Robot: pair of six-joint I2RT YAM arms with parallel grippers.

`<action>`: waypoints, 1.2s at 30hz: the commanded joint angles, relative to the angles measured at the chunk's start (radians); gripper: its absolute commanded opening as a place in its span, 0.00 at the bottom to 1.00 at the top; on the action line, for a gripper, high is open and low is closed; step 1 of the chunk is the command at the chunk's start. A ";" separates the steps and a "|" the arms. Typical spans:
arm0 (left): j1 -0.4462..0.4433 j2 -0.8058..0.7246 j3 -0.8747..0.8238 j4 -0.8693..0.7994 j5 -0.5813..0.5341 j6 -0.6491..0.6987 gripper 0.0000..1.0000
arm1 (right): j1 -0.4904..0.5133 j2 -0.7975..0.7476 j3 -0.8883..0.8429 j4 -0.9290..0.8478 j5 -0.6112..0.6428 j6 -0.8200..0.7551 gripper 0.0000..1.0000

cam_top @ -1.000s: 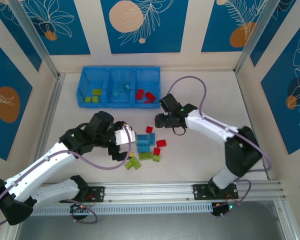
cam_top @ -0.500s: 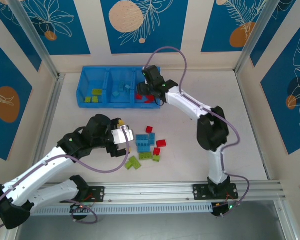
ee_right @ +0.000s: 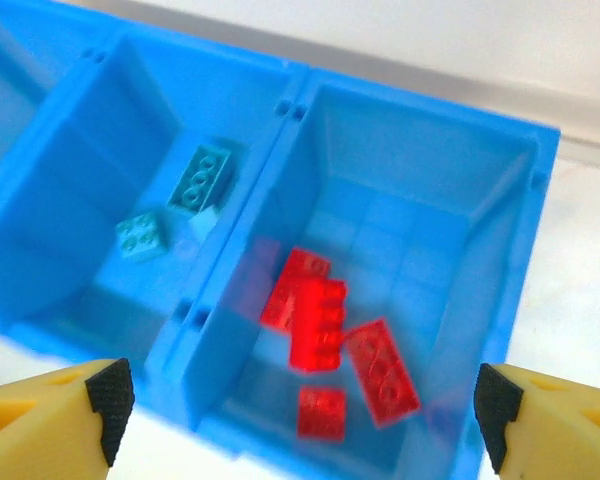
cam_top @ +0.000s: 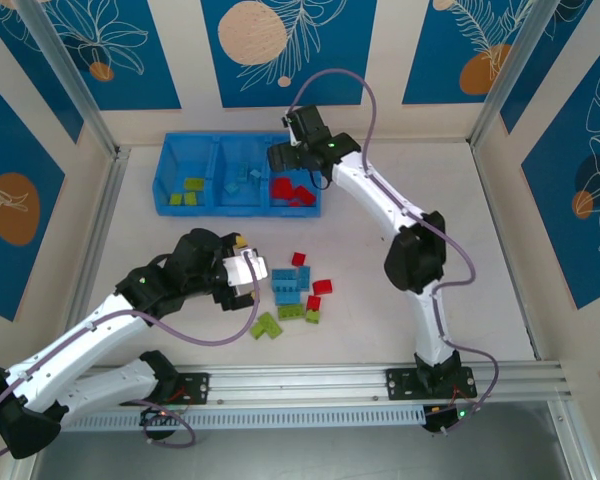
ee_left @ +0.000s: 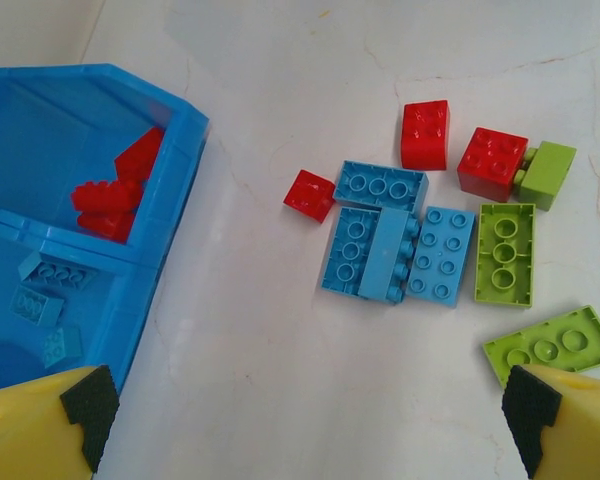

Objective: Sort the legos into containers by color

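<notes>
Right pincer (ee_right: pixel 300 400) wide, empty, above end compartment of long bright blue plastic bin (ee_right: pixel 420 115), far edge of surface (cam_top: pixel 500 200); small red studded bricks (ee_right: pixel 320 330) inside. Left pincer (ee_left: pixel 310 405) wide above loose mixed-colour bricks (ee_left: pixel 380 245), mid-surface.

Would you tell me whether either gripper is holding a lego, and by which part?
Nothing is held: the right gripper is open above red legos in the bin, the left gripper open too.

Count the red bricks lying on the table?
3. One small red plastic brick sits beyond the light blue plastic bricks, another right of them, the third beside a lime green plastic brick. None looks hidden.
</notes>
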 commanded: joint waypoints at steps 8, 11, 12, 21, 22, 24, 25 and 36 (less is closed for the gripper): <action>-0.010 0.011 -0.011 0.015 -0.015 0.001 1.00 | 0.082 -0.684 -0.839 0.119 -0.191 0.313 0.89; -0.009 0.033 -0.005 0.038 -0.028 -0.059 1.00 | 0.097 -0.804 -1.031 0.156 -0.240 0.440 0.89; -0.010 0.044 0.006 0.053 -0.045 -0.133 1.00 | 0.098 -0.827 -1.085 0.164 -0.258 0.464 0.89; -0.015 0.278 0.231 -0.072 0.028 -0.990 0.91 | 0.080 -0.908 -1.185 0.046 -0.196 0.595 0.90; -0.021 0.284 0.200 -0.033 0.041 -1.072 0.92 | 0.072 -0.917 -1.189 0.036 -0.184 0.600 0.90; -0.047 0.286 0.128 0.061 0.031 -1.200 0.95 | 0.057 -0.936 -1.198 0.031 -0.180 0.598 0.90; -0.068 0.292 0.101 0.085 -0.018 -1.272 0.95 | 0.049 -0.945 -1.203 0.031 -0.182 0.598 0.90; -0.155 0.573 0.106 0.050 -0.245 -1.545 0.91 | 0.015 -0.976 -1.222 0.033 -0.203 0.589 0.90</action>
